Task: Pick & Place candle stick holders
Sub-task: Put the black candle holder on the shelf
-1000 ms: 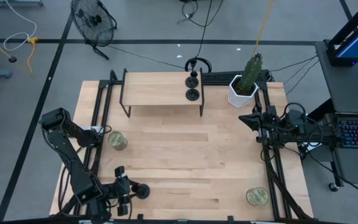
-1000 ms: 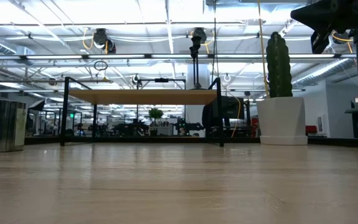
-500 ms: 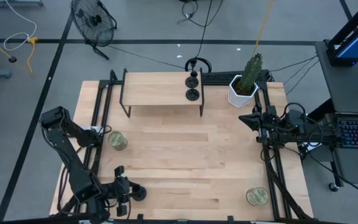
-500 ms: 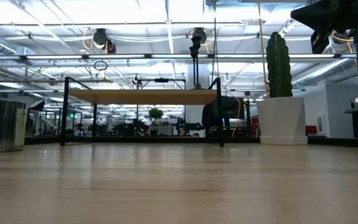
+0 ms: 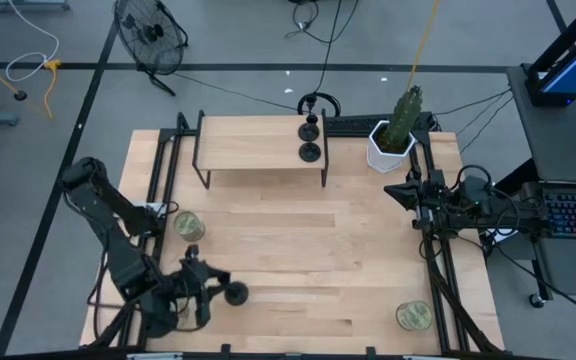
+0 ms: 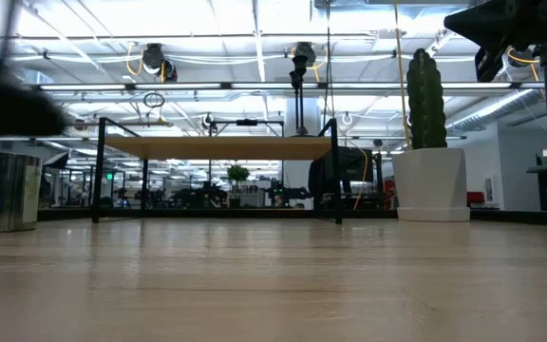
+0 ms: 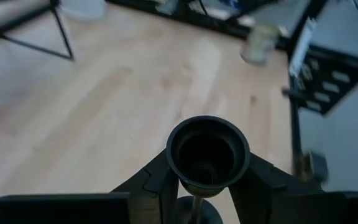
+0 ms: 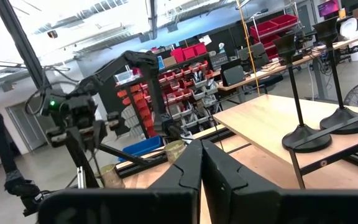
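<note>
Two black candle stick holders (image 5: pixel 310 151) (image 5: pixel 310 127) stand by their round bases on the wooden shelf (image 5: pixel 260 142) at the far side; they also show in the right wrist view (image 8: pixel 303 134). My left gripper (image 5: pixel 211 289), near the table's near left corner, is shut on the third holder (image 5: pixel 234 293), whose cup (image 7: pixel 208 152) faces the wrist camera. Its blurred base (image 6: pixel 12 109) shows above the table in the low view. My right gripper (image 5: pixel 400 190) waits shut at the table's right side, touching nothing. My left gripper pinches the holder between its two fingers (image 7: pixel 157 183), at the top of the stem (image 7: pixel 194 202) just under the cup. The cup hides the exact place of contact. The holder is lifted clear of the table, its base lowest.
Three greenish glass jar candles stand on the table, one at the left (image 5: pixel 189 226), one at the near left and one at the near right (image 5: pixel 414 316). A cactus in a white pot (image 5: pixel 392 140) stands at the far right beside the shelf. The table's middle (image 5: pixel 308 250) is bare wood.
My left gripper has gone up and toward the table's far side with the candle stick holder. The holder's base, out of the low view before, now shows there above the table.
</note>
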Action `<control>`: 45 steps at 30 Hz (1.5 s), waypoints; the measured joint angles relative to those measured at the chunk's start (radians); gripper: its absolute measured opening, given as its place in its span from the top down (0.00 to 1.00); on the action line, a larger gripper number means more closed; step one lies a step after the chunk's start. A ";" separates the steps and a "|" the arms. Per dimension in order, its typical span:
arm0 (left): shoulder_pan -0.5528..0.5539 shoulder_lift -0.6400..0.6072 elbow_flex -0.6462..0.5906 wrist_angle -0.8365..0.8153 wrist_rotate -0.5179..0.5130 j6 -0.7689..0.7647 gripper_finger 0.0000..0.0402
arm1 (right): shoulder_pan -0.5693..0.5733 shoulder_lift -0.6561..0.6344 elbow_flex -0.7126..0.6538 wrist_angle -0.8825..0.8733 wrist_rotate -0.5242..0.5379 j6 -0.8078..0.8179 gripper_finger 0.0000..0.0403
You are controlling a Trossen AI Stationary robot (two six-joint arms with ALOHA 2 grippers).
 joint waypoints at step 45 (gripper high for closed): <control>0.933 -0.081 0.000 0.980 0.121 1.014 0.69 | 0.000 0.000 0.000 0.008 -0.001 0.000 1.00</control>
